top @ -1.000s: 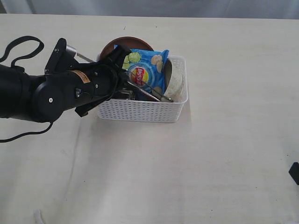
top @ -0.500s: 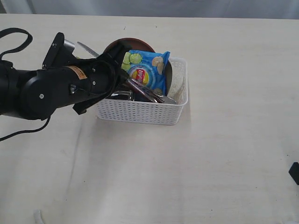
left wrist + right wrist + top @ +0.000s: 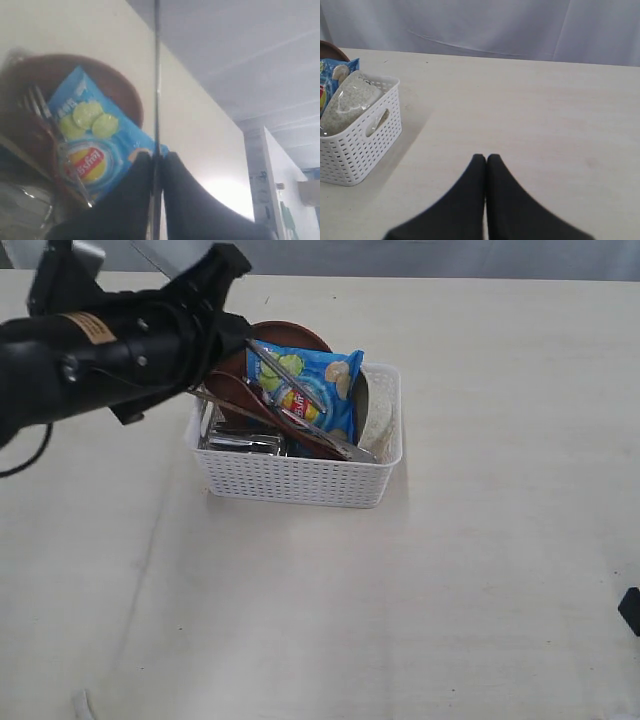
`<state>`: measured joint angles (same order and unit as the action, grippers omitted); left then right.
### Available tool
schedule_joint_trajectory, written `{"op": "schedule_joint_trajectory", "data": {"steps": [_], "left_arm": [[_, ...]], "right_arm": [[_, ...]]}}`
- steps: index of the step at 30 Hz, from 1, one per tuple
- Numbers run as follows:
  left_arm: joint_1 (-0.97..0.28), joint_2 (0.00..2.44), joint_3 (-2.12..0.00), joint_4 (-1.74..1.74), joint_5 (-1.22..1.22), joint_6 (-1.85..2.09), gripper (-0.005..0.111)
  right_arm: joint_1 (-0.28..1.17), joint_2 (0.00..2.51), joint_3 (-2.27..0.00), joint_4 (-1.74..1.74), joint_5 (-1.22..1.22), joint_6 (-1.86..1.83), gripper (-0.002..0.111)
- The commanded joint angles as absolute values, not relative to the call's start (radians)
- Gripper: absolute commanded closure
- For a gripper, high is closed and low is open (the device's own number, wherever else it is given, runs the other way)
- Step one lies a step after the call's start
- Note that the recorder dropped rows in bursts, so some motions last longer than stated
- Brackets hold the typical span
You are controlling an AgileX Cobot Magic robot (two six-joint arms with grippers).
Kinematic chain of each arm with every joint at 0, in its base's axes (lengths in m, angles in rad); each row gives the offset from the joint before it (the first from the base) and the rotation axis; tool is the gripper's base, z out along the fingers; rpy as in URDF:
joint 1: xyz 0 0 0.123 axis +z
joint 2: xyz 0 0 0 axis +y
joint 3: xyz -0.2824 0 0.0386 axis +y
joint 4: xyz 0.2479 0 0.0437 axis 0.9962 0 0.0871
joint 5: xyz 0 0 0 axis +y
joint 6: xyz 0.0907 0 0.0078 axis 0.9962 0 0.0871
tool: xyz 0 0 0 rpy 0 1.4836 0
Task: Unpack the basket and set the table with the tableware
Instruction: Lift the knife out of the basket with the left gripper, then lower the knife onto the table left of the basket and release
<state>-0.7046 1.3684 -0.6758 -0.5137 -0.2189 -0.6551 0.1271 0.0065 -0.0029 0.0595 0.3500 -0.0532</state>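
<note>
Unpacking step: the left gripper [image 3: 156,161], clamped on the steel knife [image 3: 157,75], is lifting it out of the basket [image 3: 300,480]; the next move likely calls for laying it on bare table [image 3: 450,590]; the right gripper [image 3: 486,162] is closed and empty.

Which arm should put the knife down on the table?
Left. The left gripper has its jaws shut on the knife, raised near the basket. The right gripper is shut on nothing, off to the side.

White basket [image 3: 300,478] on cream table [image 3: 450,590] holds brown plate [image 3: 292,333], bowl [image 3: 379,425]
</note>
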Motion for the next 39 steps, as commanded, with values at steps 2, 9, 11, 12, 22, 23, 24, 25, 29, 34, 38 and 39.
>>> {"op": "schedule_joint_trajectory", "data": {"steps": [2,9,11,12,22,23,24,25,29,34,38,39], "left_arm": [[-0.565,1.206,-0.67,-0.509,0.0,-0.429,0.107],[-0.319,1.031,-0.686,-0.491,0.349,-0.206,0.107],[-0.259,1.026,-0.711,-0.491,0.48,-0.132,0.107],[-0.237,1.028,-0.722,-0.491,0.541,-0.096,0.107],[-0.195,1.236,-0.842,-0.456,0.925,0.054,0.107],[-0.195,1.256,-0.843,-0.442,0.936,0.059,0.107],[-0.195,1.276,-0.843,-0.422,0.938,0.059,0.107],[-0.195,1.303,-0.843,-0.393,0.941,0.059,0.107],[-0.195,1.408,-0.843,-0.357,0.942,0.089,0.107],[-0.195,1.541,-0.843,-0.399,0.915,0.163,0.107],[-0.195,1.667,-0.845,-0.459,0.862,0.229,0.107],[-0.195,1.689,-0.845,-0.479,0.849,0.246,0.107]], "right_arm": [[0.131,0.0,0.0,0.051,0.346,-0.056,0.108],[0.131,0.0,0.0,0.051,0.346,-0.056,0.108],[0.131,0.0,0.0,0.051,0.346,-0.056,0.108],[0.131,0.0,0.0,0.051,0.346,-0.056,0.108],[0.131,0.0,0.0,0.051,0.346,-0.056,0.108],[0.131,0.0,0.0,0.051,0.346,-0.056,0.108],[0.131,0.0,0.0,0.051,0.346,-0.056,0.108],[0.131,0.0,0.0,0.051,0.346,-0.056,0.108],[0.131,0.0,0.0,0.051,0.346,-0.056,0.108],[0.131,0.0,0.0,0.051,0.346,-0.056,0.108],[0.131,0.0,0.0,0.051,0.346,-0.056,0.108],[0.131,0.0,0.0,0.051,0.346,-0.056,0.108]]}}
